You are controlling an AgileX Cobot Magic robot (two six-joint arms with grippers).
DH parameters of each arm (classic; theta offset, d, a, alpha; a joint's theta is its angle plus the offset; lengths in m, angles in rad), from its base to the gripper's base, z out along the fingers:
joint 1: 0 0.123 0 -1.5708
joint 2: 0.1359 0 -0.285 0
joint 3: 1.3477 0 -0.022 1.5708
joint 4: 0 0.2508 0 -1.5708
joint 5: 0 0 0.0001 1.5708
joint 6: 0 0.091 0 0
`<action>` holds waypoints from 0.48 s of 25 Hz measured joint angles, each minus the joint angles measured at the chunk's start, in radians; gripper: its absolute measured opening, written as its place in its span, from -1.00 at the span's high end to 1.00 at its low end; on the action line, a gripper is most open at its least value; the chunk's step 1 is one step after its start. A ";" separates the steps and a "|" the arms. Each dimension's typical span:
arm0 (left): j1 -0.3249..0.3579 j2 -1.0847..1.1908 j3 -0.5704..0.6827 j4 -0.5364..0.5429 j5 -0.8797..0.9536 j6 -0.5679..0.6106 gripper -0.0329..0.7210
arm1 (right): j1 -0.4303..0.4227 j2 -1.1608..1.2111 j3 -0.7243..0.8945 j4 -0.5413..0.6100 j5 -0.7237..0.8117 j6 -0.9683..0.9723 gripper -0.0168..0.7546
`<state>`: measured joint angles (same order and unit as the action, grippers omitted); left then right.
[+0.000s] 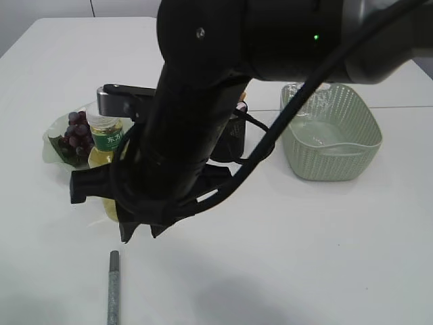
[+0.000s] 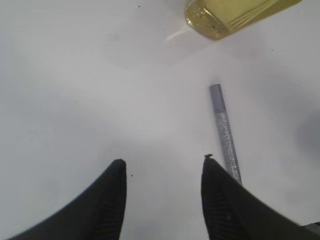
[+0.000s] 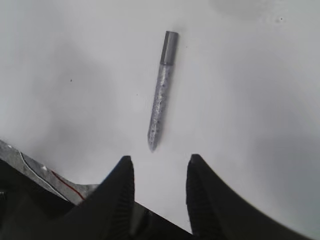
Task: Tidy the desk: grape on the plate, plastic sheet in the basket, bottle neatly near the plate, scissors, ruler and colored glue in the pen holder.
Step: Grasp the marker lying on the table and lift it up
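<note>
The right (image 3: 159,167) gripper is hovering with jaws apart above the glitter glue pen (image 3: 162,92), seemingly preparing to lower and grasp it.

Arm (image 1: 203,101) hides pen holder; glue stick (image 1: 113,291) cut off.

The exterior view looks down at a slant from above, an arm (image 1: 196,115) close before the lens blocking much of it. Both wrist views face straight down at the surface (image 2: 75,75) from near, and all three share the glitter glue stick (image 1: 113,288) (image 2: 225,132) (image 3: 162,90).
</note>
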<state>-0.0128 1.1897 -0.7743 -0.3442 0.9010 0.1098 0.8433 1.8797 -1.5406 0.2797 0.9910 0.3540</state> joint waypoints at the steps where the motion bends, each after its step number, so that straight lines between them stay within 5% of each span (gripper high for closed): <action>1: 0.000 0.000 0.000 -0.002 0.000 0.000 -0.05 | 0.004 0.000 0.000 -0.002 -0.011 0.022 0.28; 12: 0.000 0.000 0.000 -0.002 -0.004 0.000 -0.05 | 0.035 0.182 -0.076 -0.017 -0.070 0.124 0.28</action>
<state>-0.0128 1.1897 -0.7743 -0.3461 0.8975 0.1098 0.8781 2.0613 -1.6167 0.2626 0.9213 0.4779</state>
